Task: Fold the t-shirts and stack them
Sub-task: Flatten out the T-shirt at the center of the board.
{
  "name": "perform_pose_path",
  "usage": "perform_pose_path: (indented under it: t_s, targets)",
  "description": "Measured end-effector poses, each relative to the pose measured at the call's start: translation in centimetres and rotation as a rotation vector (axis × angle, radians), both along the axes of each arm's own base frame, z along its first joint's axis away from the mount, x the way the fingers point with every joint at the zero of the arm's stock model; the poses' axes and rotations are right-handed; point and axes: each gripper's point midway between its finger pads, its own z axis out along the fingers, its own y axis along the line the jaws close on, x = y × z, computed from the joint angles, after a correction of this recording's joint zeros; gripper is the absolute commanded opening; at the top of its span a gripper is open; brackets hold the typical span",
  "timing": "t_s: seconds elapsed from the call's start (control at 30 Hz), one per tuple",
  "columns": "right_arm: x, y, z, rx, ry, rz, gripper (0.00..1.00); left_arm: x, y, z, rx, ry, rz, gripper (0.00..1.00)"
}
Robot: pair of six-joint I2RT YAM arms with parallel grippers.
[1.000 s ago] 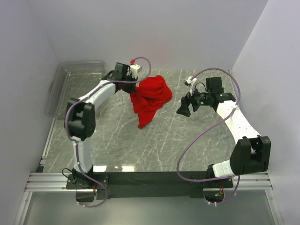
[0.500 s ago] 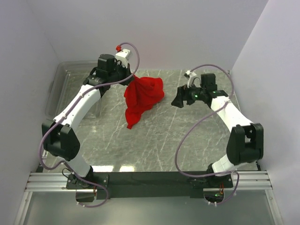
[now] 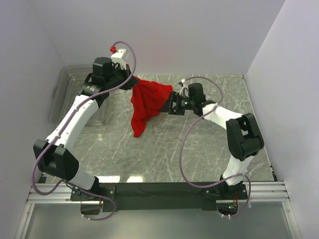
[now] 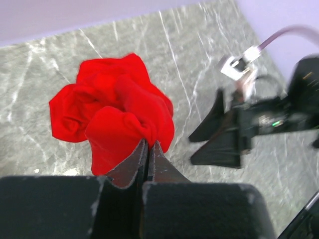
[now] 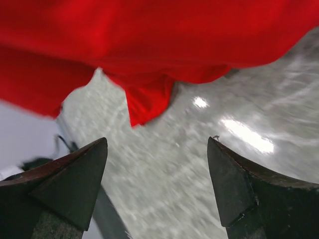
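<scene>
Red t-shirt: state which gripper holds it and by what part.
The left gripper pinches a bunched fold of the red t-shirt, which hangs from it. The right gripper is open, holding nothing.

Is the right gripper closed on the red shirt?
No, the right gripper stands wide open, the red t-shirt hanging just beyond its tips.

White arms (image 3: 82,112) with black joints (image 3: 56,158), mauve cables (image 3: 181,154).

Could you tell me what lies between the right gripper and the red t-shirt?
Nothing: in the right wrist view, only bare marble table shows between the open right gripper and the hanging t-shirt.
</scene>
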Motion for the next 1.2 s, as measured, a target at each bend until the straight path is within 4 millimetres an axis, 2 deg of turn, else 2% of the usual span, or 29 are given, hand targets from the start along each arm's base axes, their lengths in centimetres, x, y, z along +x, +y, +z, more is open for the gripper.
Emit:
perform_pose_path:
  t_s: [0.27, 0.4, 0.5, 0.63, 0.83, 0.93, 0.97, 1.03, 1.07, 1.1, 1.2]
  targets:
    - [2.2, 4.1, -4.0, 0.098, 0.163, -0.080, 0.87, 0.5, 3.2, 2.8, -0.104, -0.007, 0.122, 0.01]
    - [3.0, 5.5, -5.9, 0.126, 0.224, -0.111, 0.87, 0.5, 3.5, 4.4, -0.141, -0.019, 0.135, 0.01]
    - [3.9, 7.0, -6.4, 0.147, 0.239, -0.132, 0.87, 0.4, 3.4, 5.2, -0.167, -0.024, 0.131, 0.01]
    - [5.5, 9.1, -5.9, 0.172, 0.227, -0.162, 0.84, 0.4, 3.5, 5.4, -0.192, -0.012, 0.135, 0.01]
    - [7.6, 10.6, -5.4, 0.205, 0.211, -0.237, 0.82, 0.6, 4.2, 5.9, -0.220, -0.002, 0.154, 0.01]
    - [8.8, 10.6, -5.6, 0.213, 0.209, -0.273, 0.67, 0.6, 4.5, 6.1, -0.233, 0.002, 0.162, 0.01]
    - [9.1, 10.6, -5.6, 0.219, 0.206, -0.279, 0.51, 0.5, 4.5, 6.1, -0.236, 0.003, 0.163, 0.01]
    - [9.7, 10.5, -5.4, 0.229, 0.192, -0.288, 0.30, 0.5, 4.6, 6.1, -0.237, 0.003, 0.166, 0.01]
    - [10.0, 10.3, -5.2, 0.235, 0.188, -0.292, 0.07, 0.5, 4.7, 6.2, -0.237, 0.002, 0.168, 0.01]
    - [10.3, 10.1, -4.9, 0.243, 0.169, -0.289, 0.00, 0.5, 4.8, 6.2, -0.237, 0.002, 0.169, 0.01]
    - [11.5, 8.8, -3.9, 0.270, 0.134, -0.295, 0.00, 0.5, 5.1, 6.4, -0.237, -0.003, 0.176, 0.01]
